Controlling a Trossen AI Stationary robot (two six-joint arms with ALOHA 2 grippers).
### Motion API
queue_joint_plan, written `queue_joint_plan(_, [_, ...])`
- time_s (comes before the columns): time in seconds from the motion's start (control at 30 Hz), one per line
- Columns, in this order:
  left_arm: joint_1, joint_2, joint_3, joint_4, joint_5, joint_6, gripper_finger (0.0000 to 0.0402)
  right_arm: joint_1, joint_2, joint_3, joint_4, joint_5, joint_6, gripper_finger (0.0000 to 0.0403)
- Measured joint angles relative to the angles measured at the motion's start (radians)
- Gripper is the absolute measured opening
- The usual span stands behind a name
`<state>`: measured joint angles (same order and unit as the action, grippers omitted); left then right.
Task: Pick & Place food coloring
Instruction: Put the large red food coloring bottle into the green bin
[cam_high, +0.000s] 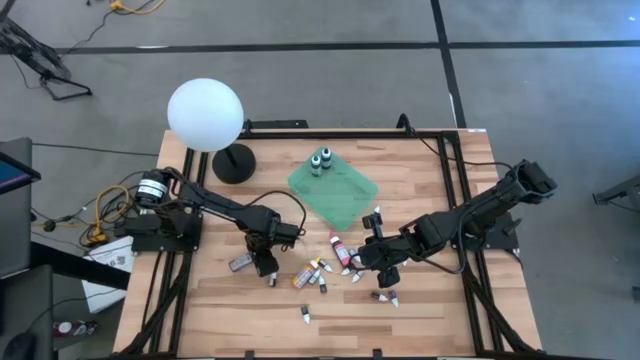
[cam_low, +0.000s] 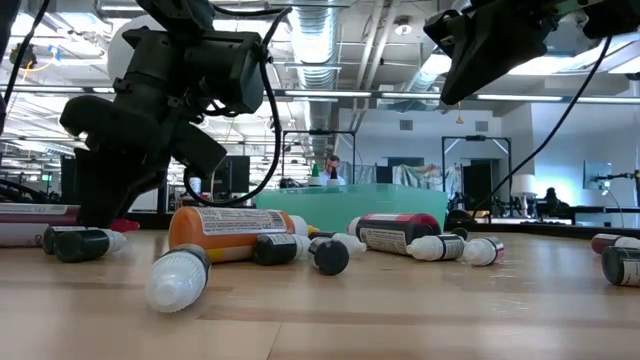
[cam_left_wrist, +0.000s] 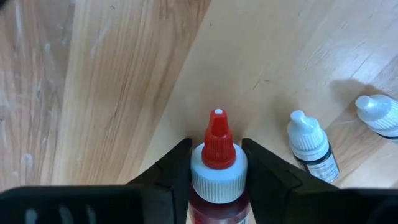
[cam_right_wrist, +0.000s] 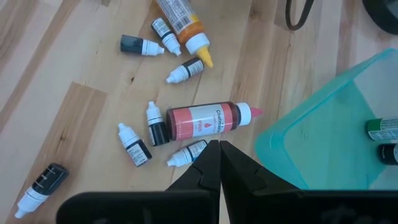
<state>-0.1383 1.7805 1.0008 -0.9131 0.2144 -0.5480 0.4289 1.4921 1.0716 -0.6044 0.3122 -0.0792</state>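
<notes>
Between the left gripper's dark fingers sits a red-tipped food coloring bottle, clamped at its white collar, low over the wood table well away from the green tray. Nearer that tray, the right gripper hangs clenched and empty above scattered small bottles.

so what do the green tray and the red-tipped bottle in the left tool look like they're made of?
Green tray: probably thin translucent plastic; the wood grain shows through its tinted floor.
Red-tipped bottle, between the left tool's fingers: likely plastic, with a ribbed white collar, a smooth matte red nozzle and a see-through body of red liquid.
</notes>
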Motion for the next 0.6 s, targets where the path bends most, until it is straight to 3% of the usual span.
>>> queue_joint_plan(0.33, [0.0,0.0,0.0,-0.007,-0.001,0.0,0.0136,-0.001,0.0,0.0,0.008,0.0,0.0,0.0])
queue_joint_plan(0.6, [0.0,0.0,0.0,-0.013,0.009,-0.001,0.0114,-0.005,0.0,0.0,0.008,0.0,0.0,0.0])
